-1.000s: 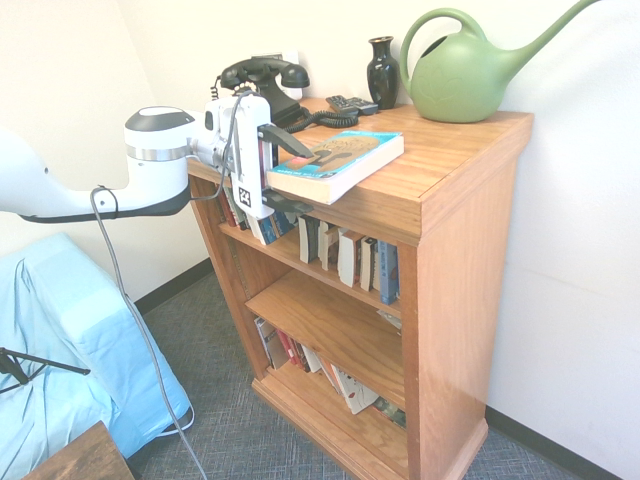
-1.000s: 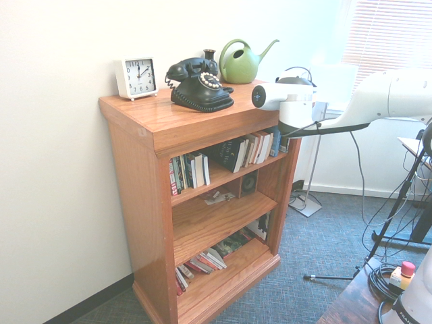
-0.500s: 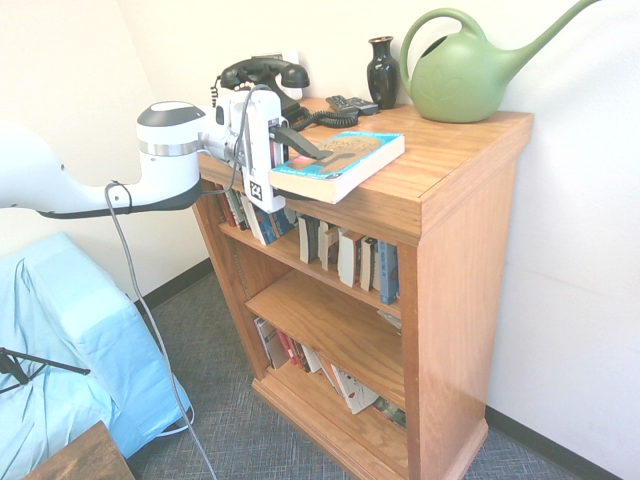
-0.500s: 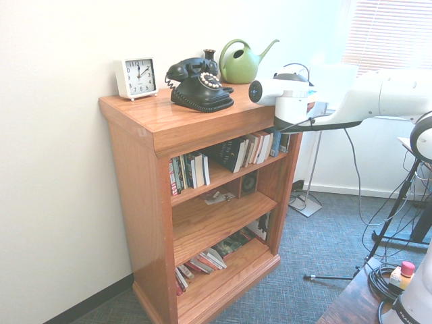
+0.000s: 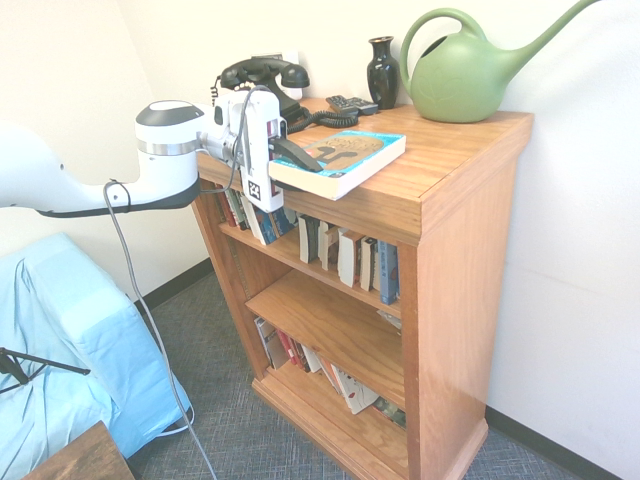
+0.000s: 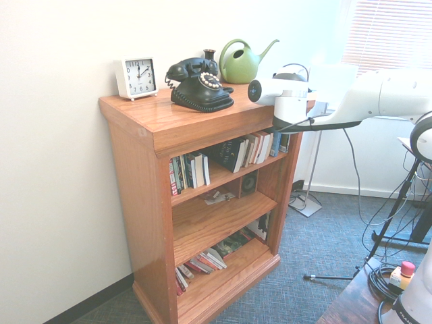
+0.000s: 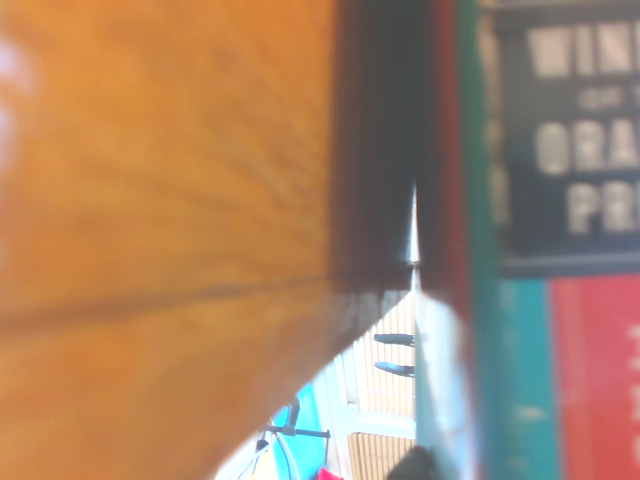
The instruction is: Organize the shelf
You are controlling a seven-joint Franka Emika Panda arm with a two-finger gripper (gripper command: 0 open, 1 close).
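Gripper (image 5: 300,160) points level, fingers pinched onto the near edge of the book (image 5: 340,160), one above, one below. Book lies flat on the shelf (image 5: 450,150) top, overhanging its front edge, long axis running away toward the watering can.

Plain off-white walls (image 5: 590,300) meet in a corner of a carpeted room, where a dark baseboard (image 5: 545,438) runs along the foot of each wall. The floor is covered in grey-blue carpet (image 6: 317,297) with a fine woven pattern. A low piece of furniture draped in a pale blue sheet (image 5: 60,350) stands near one wall, and the corner of a dark wooden table (image 5: 80,458) shows at the frame's lower edge. In the opposite view, daylight pours through a window with lowered slatted blinds (image 6: 388,34), washing out the wall beside it.
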